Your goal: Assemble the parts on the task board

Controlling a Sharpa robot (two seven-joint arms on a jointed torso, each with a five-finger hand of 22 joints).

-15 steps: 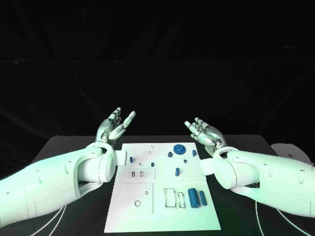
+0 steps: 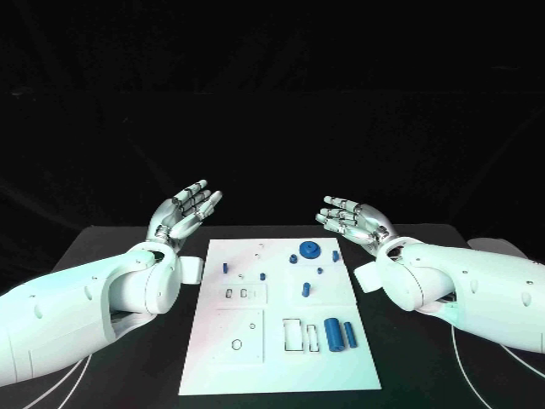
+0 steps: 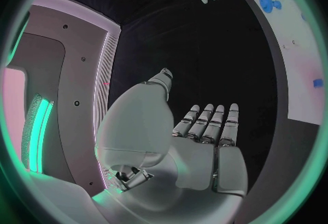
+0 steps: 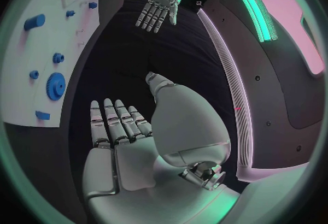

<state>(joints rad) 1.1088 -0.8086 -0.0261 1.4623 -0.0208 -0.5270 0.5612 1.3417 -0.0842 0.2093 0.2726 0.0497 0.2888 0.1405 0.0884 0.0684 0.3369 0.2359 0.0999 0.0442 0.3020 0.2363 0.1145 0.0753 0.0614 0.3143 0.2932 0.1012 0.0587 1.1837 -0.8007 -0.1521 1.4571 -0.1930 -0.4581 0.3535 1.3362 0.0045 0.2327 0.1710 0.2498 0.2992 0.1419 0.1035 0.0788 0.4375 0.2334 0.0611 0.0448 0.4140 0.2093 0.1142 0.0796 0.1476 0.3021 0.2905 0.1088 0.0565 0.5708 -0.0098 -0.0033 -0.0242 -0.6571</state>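
The white task board [image 2: 255,366] lies in the middle of the black table. On it are small blue parts: a round gear [image 2: 309,250] at the far end, a few small pegs [image 2: 263,276] in the middle, and two blue cylinders [image 2: 334,334] near the front right. My left hand [image 2: 186,209] is raised beyond the board's far left corner, fingers straight and apart, holding nothing. My right hand [image 2: 352,218] is raised beyond the far right corner, likewise spread and holding nothing. The left wrist view shows my left hand [image 3: 205,131] with flat fingers and the gear [image 3: 267,1]; the right wrist view shows my right hand [image 4: 119,125] and the gear [image 4: 56,85].
The black table [image 2: 125,256] extends on both sides of the board. Rectangular recesses [image 2: 294,335] and small slots [image 2: 236,293] are cut in the board. A white object [image 2: 500,247] sits at the table's far right edge.
Both hands have stayed about where they were, beyond the board's far corners. The parts on the board lie as before.
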